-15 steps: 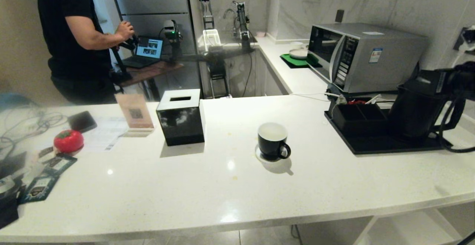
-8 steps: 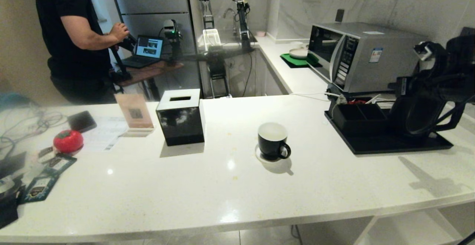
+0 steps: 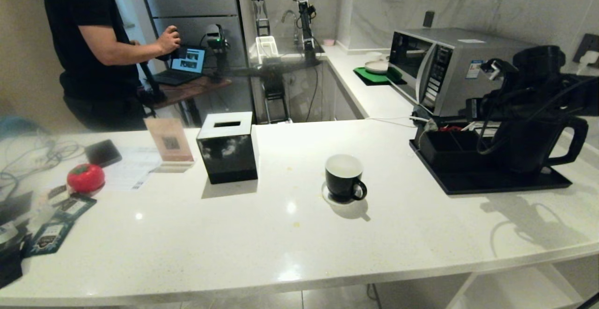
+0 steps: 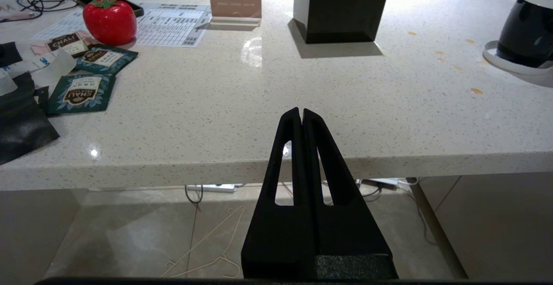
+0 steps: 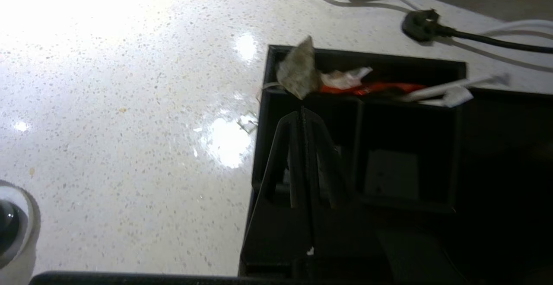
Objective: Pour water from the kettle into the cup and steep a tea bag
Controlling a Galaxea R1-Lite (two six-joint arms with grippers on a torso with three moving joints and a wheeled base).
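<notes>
At the counter's left end lie flat teal packets [image 3: 49, 238] beside a red tomato-shaped object [image 3: 86, 177], with a black box [image 3: 228, 147] further along; the left gripper [image 4: 301, 113] is parked above the counter edge, jaws pressed together and empty. Mid-counter the cup [image 3: 344, 178] stands upright on a white coaster [image 3: 327, 195], handle toward the robot's right. Further right a black tray [image 3: 486, 181] holds a compartmented organiser [image 3: 447, 147] and the kettle [image 3: 531, 143], handle pointing away from the cup. The right gripper [image 5: 302, 112] hangs over the organiser, closed on nothing, with what is probably the tea bag [image 5: 299, 74] just beyond its tips at the box's corner. The right arm is far nearer both kettle and bag
</notes>
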